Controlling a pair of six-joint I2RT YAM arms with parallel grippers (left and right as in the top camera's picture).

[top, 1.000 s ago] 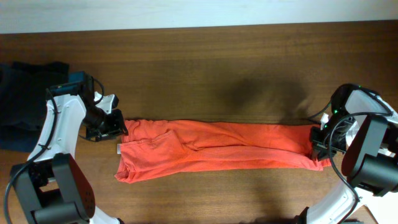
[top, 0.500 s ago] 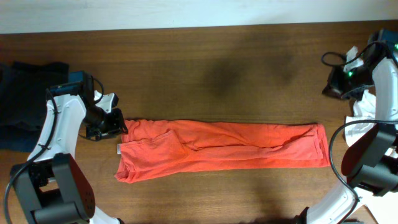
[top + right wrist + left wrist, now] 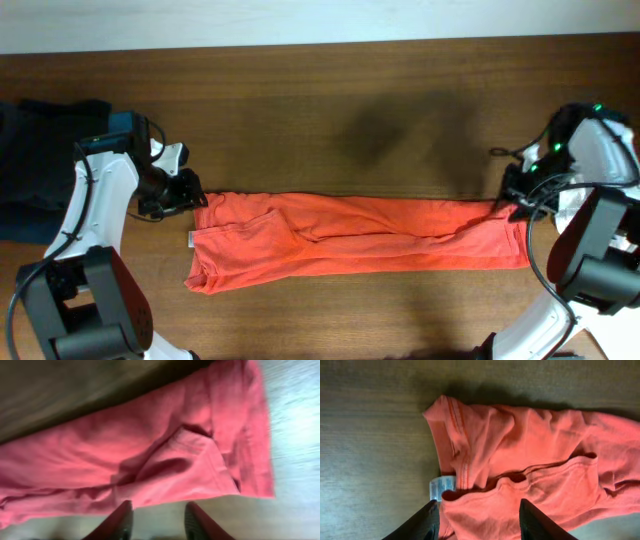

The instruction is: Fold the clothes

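Left gripper (image 3: 478, 502) sits at the left end of the orange pants (image 3: 360, 235), fingers (image 3: 425, 522) spread wide, nothing pinched. Its tips hang over the waistband by the white label (image 3: 436, 488); contact with the cloth can't be told. Right gripper (image 3: 159, 503) is at the right end of the pants by the leg cuffs, also spread apart and holding nothing. Its tips sit at the cloth's edge; touching or not is unclear.

Pants lie flat on the wooden table (image 3: 320, 100), stretched left to right across the middle, slightly toward the near side. Waist end is left, cuffs right. Legs are stacked one over the other, with wrinkles along the length. At the waist the fabric is bunched, and the upper layer's hem gapes, showing a dark slit. Cuff end has a small raised fold.

Dark clothes (image 3: 40, 150) are piled at the far left edge of the table, well apart from the pants, behind the left arm.
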